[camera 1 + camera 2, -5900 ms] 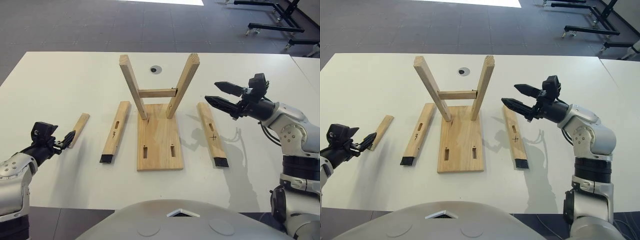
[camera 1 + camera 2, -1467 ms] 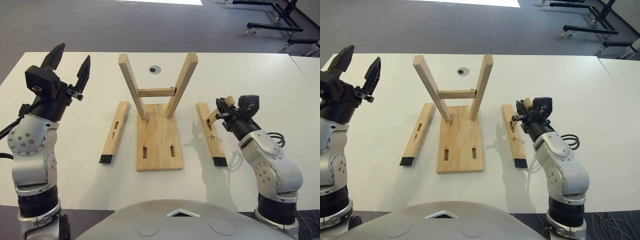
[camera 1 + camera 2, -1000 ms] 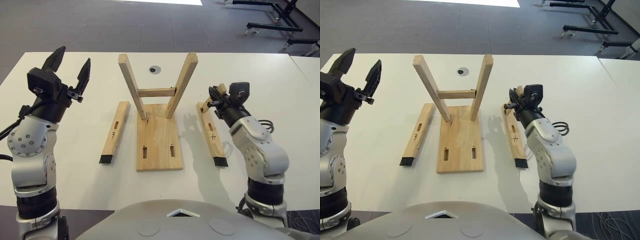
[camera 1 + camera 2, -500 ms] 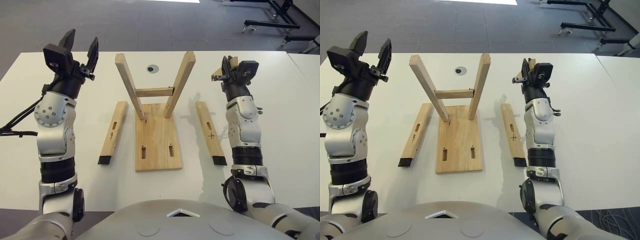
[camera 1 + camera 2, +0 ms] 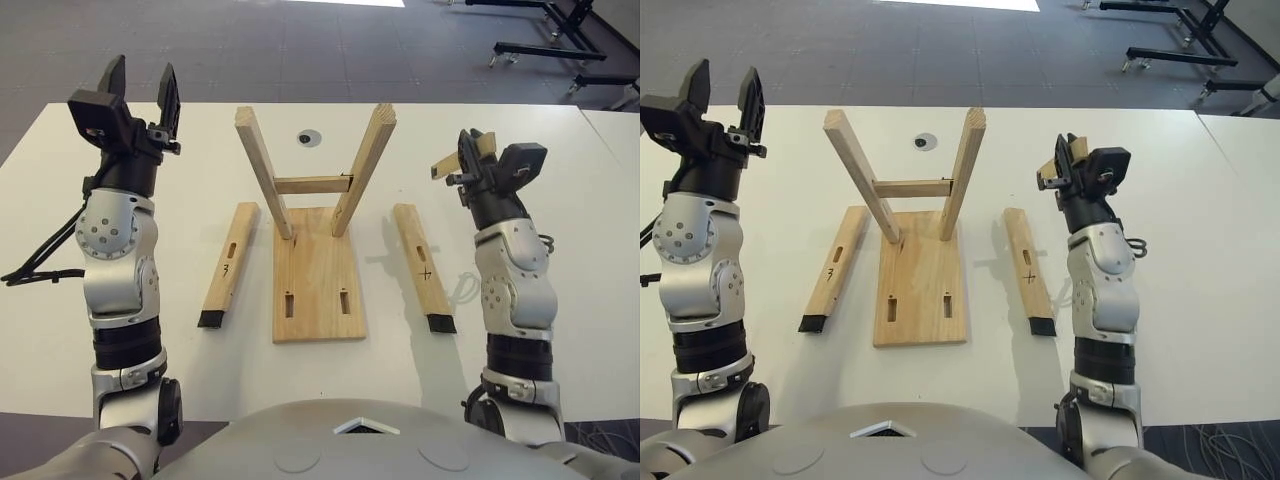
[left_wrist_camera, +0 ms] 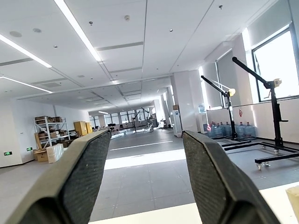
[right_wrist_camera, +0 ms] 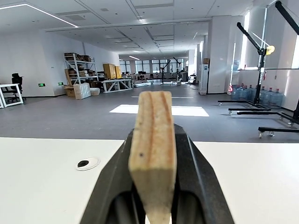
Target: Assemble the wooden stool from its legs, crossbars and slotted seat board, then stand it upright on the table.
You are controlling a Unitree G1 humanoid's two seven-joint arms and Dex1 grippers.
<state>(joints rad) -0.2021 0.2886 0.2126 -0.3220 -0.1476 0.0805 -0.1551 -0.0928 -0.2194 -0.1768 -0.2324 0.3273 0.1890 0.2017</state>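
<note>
White table [image 5: 250,370] carries the slotted wooden seat board [image 5: 318,285] at centre, with two legs seated at its far end. The short pale wooden crossbar [image 7: 153,135], formerly on the table at left, is now clamped in the right gripper [image 5: 470,165], raised at right. The left gripper [image 5: 140,82] is raised with its fingers apart and empty. The handover appears complete; fitting the crossbar likely comes next.

The board [image 5: 318,290], legs [image 5: 229,262] and crossbar [image 7: 153,158] are pale bare wood, matt, with visible grain. The worktop [image 5: 560,230] is smooth matt white. The left hand [image 6: 145,137] looks like black, finely textured plastic.
</note>
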